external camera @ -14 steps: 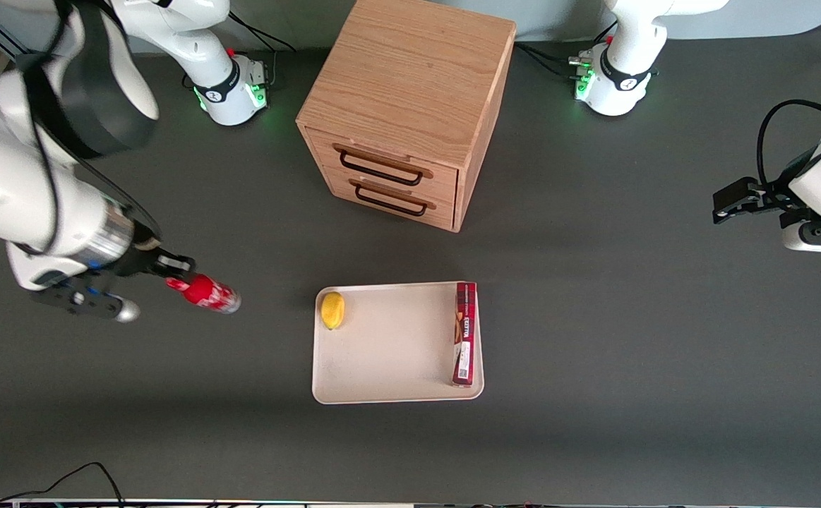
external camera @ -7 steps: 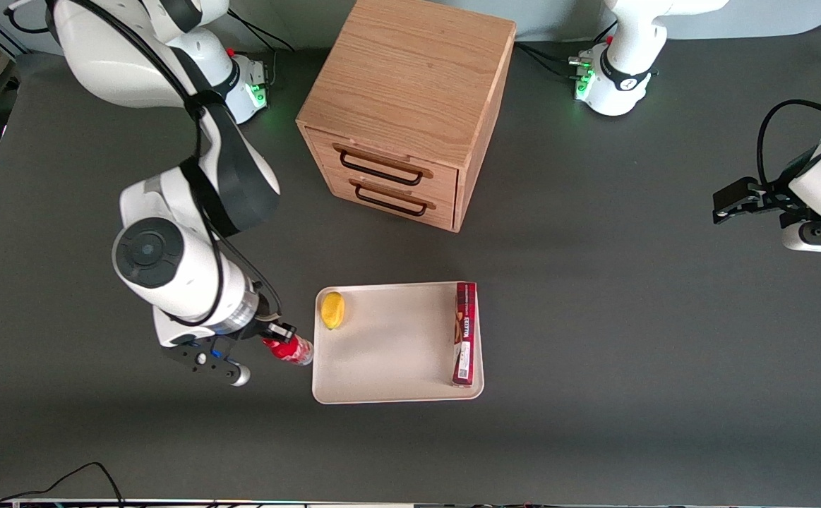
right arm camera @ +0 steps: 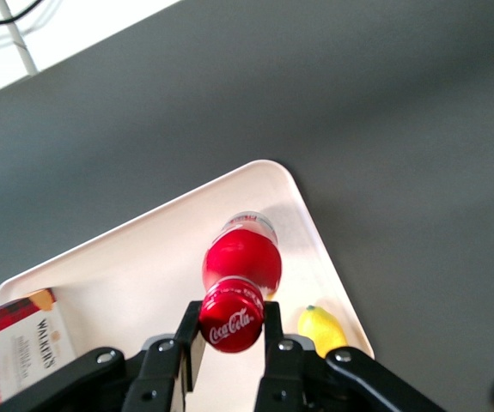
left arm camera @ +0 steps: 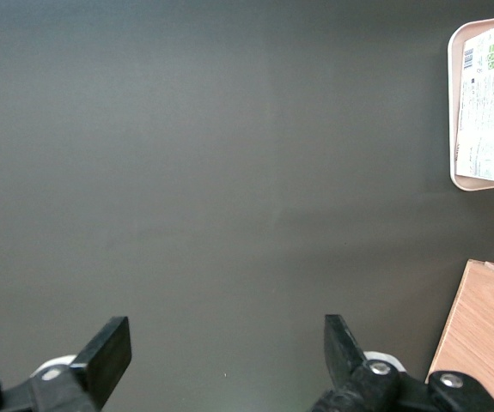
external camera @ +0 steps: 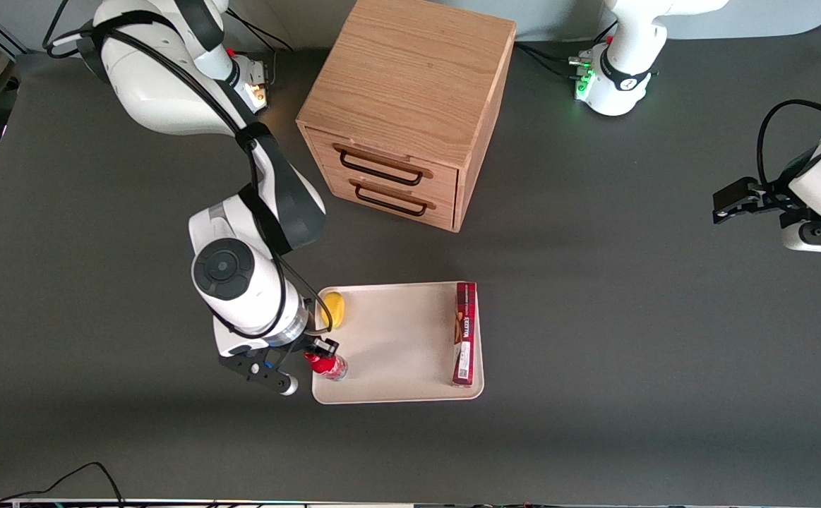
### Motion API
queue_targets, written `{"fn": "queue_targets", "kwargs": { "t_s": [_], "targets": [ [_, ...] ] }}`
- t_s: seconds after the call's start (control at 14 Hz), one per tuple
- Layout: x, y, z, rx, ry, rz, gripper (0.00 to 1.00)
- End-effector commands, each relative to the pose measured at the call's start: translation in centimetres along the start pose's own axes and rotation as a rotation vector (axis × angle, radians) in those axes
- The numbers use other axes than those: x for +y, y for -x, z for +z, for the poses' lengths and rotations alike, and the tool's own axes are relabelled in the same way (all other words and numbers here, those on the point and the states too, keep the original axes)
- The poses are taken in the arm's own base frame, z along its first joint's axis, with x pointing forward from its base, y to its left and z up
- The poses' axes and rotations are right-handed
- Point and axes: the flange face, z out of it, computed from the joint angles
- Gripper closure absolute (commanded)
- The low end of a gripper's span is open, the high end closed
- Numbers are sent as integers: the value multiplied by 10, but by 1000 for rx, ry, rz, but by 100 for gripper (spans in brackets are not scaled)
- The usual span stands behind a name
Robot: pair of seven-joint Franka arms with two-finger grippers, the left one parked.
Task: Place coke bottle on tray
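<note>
Dark table [external camera: 594, 317] — gripper [right arm camera: 231, 330] clamps red coke bottle [right arm camera: 241, 257] over tray [external camera: 396, 339].

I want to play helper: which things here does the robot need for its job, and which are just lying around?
Needed: coke bottle, shut in the pincer over the tray's corner; tray.

Just lying around: lemon and red box, both on the tray; wooden drawer cabinet, farther from the front camera.

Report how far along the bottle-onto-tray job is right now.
Done: the coke bottle is picked up and carried over the tray, at the corner nearest the working arm. In hand: the gripper is shut on the bottle's cap. I cannot tell whether its base touches the tray yet. Left: set it down if needed, let go and pull away, keeping off the lemon and the red box.
</note>
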Motion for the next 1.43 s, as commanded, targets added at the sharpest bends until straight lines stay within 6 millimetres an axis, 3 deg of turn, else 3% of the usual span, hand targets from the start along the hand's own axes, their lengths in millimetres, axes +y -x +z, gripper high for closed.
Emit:
{"fn": "queue_targets", "kwargs": {
  "t_s": [0.0, 0.14, 0.43, 0.57, 0.71, 0.93, 1.07, 1.21, 1.36],
  "targets": [
    [-8, -1, 15, 58, 30, 34, 100],
    [-9, 1, 27, 66, 41, 39, 100],
    [-10, 2, 30, 64, 37, 47, 98],
    [-6, -2, 30, 64, 38, 47, 1],
    [-4, -6, 23, 67, 32, 43, 0],
    [12, -14, -8, 35, 56, 2, 0],
    [38, -18, -44, -49, 83, -68, 0],
    [78, -26, -87, -93, 66, -103, 0],
    [124, -19, -119, -108, 80, -157, 0]
  ]
}}
